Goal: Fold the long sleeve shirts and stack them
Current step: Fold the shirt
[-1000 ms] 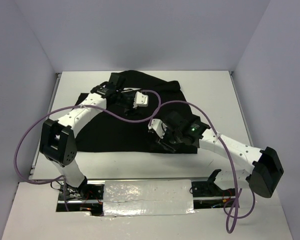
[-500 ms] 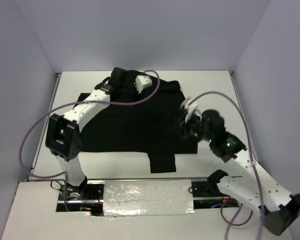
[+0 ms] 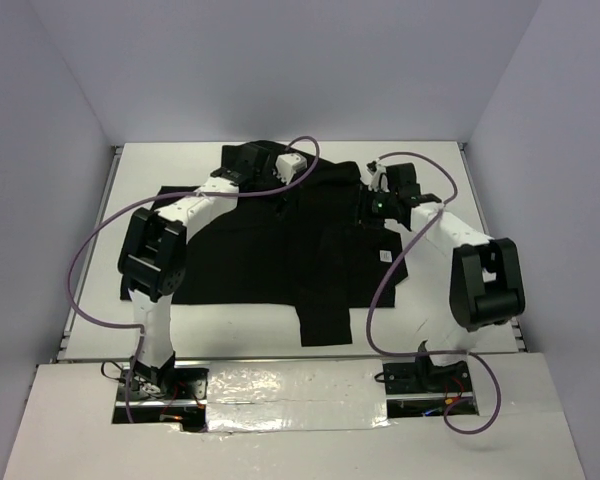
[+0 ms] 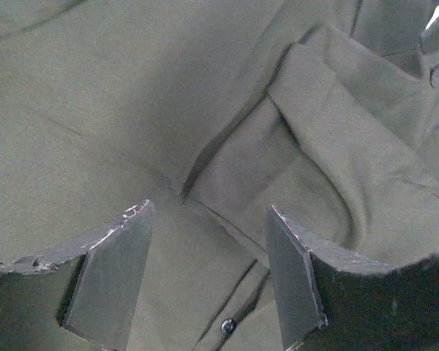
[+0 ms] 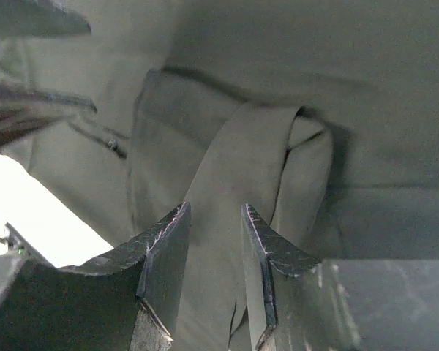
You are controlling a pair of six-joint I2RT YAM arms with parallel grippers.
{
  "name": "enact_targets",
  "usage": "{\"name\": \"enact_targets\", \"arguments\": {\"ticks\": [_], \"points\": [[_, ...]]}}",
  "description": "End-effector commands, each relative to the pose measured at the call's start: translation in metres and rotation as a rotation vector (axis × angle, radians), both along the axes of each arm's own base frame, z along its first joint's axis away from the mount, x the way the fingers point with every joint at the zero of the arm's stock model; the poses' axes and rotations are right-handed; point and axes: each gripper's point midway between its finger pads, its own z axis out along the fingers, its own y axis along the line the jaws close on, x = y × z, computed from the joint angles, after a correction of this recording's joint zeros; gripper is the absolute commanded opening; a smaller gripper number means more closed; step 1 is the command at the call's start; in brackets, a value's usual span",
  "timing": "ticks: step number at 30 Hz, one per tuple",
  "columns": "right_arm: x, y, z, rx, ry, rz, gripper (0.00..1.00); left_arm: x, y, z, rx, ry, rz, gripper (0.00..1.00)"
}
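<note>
The black long sleeve shirt (image 3: 250, 250) lies spread over the white table (image 3: 230, 325), its small white tag (image 3: 387, 256) near its right edge. One flap (image 3: 325, 320) hangs past its front edge. My left gripper (image 3: 283, 183) hovers open over the shirt's far middle; in the left wrist view (image 4: 208, 212) only folds and a small button (image 4: 227, 325) show beneath it. My right gripper (image 3: 363, 210) is at the far right of the shirt. In the right wrist view (image 5: 215, 210) it stands narrowly open, straddling a raised fold (image 5: 234, 161) without pinching it.
Grey walls close the table in at the back and both sides, with a metal rail (image 3: 90, 250) along the left edge. Purple cables (image 3: 380, 300) loop from both arms over the cloth. The two grippers are close together at the far side.
The right arm swung from the shirt's near edge to its far right. The left gripper moved back toward the far edge and opened wider. A flap now lies past the front edge.
</note>
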Motion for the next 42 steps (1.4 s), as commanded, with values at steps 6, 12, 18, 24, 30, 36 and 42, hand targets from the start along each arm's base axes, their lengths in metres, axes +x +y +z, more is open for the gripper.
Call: {"name": "enact_targets", "arguments": {"ticks": [6,12,18,24,30,36,42], "points": [[0.024,0.001,-0.03,-0.025,0.098,-0.055,0.43,0.006,-0.014,-0.033,0.03,-0.035,-0.02,0.74],[0.032,0.001,-0.047,-0.037,0.135,-0.053,0.48,0.008,-0.005,-0.053,0.114,-0.078,-0.067,0.74],[0.043,0.005,-0.062,-0.036,0.155,-0.05,0.51,-0.001,-0.004,-0.065,0.168,-0.118,-0.117,0.71],[0.046,0.012,-0.069,-0.002,0.166,-0.02,0.38,0.003,-0.002,-0.072,0.186,-0.126,-0.101,0.43],[0.045,0.018,-0.07,0.03,0.172,0.008,0.09,0.001,-0.008,-0.065,0.155,-0.128,-0.109,0.15],[0.056,0.001,-0.047,0.062,0.124,-0.064,0.0,0.003,-0.008,-0.057,0.161,-0.133,-0.106,0.0],[0.07,-0.018,-0.026,0.08,0.07,-0.132,0.0,0.007,-0.004,-0.052,0.165,-0.137,-0.069,0.0]]}}
